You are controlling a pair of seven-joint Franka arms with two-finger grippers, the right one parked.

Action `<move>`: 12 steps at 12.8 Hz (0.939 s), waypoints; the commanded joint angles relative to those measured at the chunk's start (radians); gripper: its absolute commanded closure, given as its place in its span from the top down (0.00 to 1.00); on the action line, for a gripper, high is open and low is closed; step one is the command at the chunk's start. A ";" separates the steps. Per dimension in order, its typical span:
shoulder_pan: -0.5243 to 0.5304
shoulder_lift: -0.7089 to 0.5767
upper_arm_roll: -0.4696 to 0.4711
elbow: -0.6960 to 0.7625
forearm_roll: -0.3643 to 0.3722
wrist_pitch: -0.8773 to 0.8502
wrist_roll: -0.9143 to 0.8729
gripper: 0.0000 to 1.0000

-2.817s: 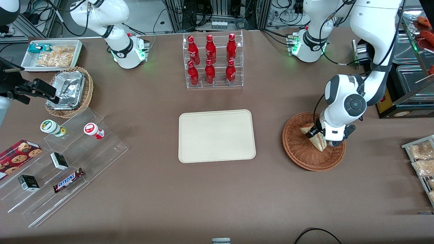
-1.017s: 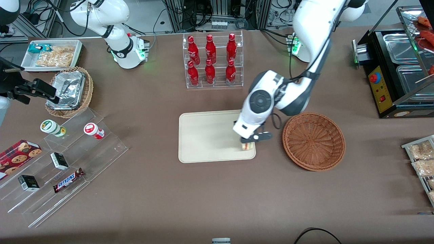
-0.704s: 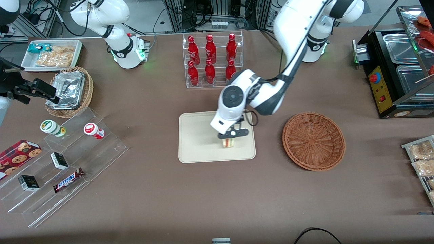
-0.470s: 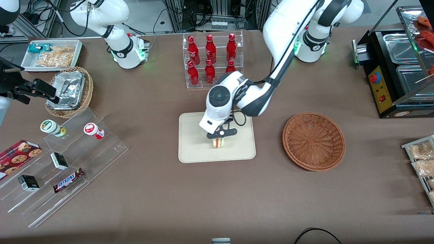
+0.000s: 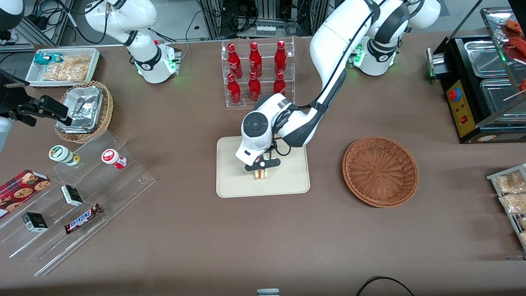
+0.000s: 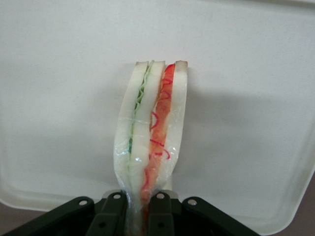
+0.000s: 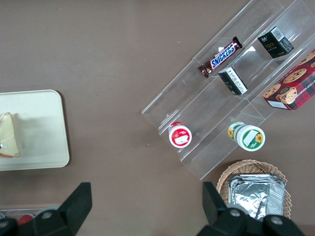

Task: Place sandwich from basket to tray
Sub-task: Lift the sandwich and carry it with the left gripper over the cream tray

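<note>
Gripping the sandwich (image 6: pixel 150 132) by one corner, the left arm's pincer (image 5: pixel 263 164) hangs over the middle of the tray (image 5: pixel 234 185), its two fingers (image 6: pixel 114 216) closed on the clear-wrapped wedge. The sandwich stands on edge below the pincer, its cut face with red and green filling turned toward the wrist camera; whether its lower corner touches the tray floor cannot be told. The tray holds nothing besides the sandwich above it.

Well to the side of the pincer, toward the working arm's end of the table, lies the basket (image 5: pixel 380 170), round, reddish-brown and with nothing in it. Farther from the front camera than the pincer stands a clear rack (image 5: pixel 259 74) holding six red bottles (image 5: pixel 254 59) in two rows. Toward the parked arm's end, well apart from the pincer, a tan wicker basket (image 5: pixel 106 118) holds crumpled foil containers (image 5: pixel 84 107), and farther from the camera than it a white bin (image 5: pixel 63 65) holds snack packets. Nearer the camera than these, a clear stepped stand (image 5: pixel 78 197) carries two small jars (image 5: pixel 113 158), two dark boxes (image 5: pixel 72 195), a Snickers bar (image 5: pixel 82 218) and a cookie box (image 5: pixel 22 187).
</note>
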 commanded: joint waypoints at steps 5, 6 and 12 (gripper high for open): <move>-0.009 0.053 0.011 0.084 0.003 -0.054 -0.002 0.14; -0.007 0.054 0.011 0.084 0.003 -0.054 0.016 0.46; -0.004 -0.036 0.013 0.083 0.006 -0.083 -0.039 1.00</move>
